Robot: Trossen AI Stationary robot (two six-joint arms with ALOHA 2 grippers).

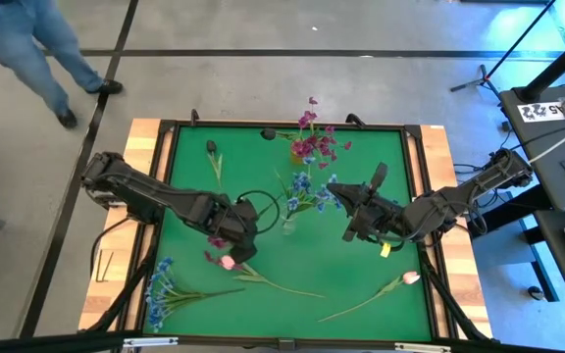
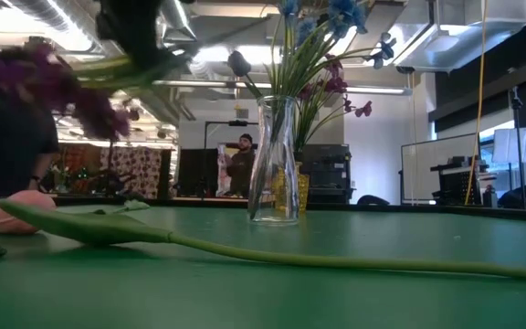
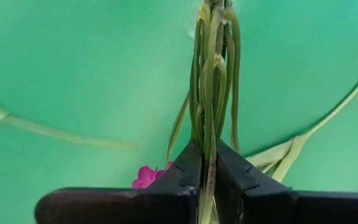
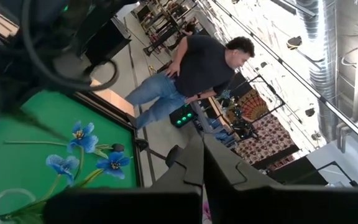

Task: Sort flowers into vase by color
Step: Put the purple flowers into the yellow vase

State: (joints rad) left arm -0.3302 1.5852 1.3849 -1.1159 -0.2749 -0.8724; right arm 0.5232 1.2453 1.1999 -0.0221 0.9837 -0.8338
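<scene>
Green counter [image 1: 361, 206]; magenta spray [image 1: 216, 241] stems gripped in left gripper [image 3: 207, 180] jaws, axis running frame bottom to top; right gripper [image 4: 202, 163] jaws closed, empty.

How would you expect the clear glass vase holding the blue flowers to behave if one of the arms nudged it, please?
The clear glass vase looks tall and narrow, so it would probably tip rather than slide. The blue flowers fan out above its rim, likely making it top-heavy. Being glass, it may break if it falls, though the green table might soften that.
</scene>
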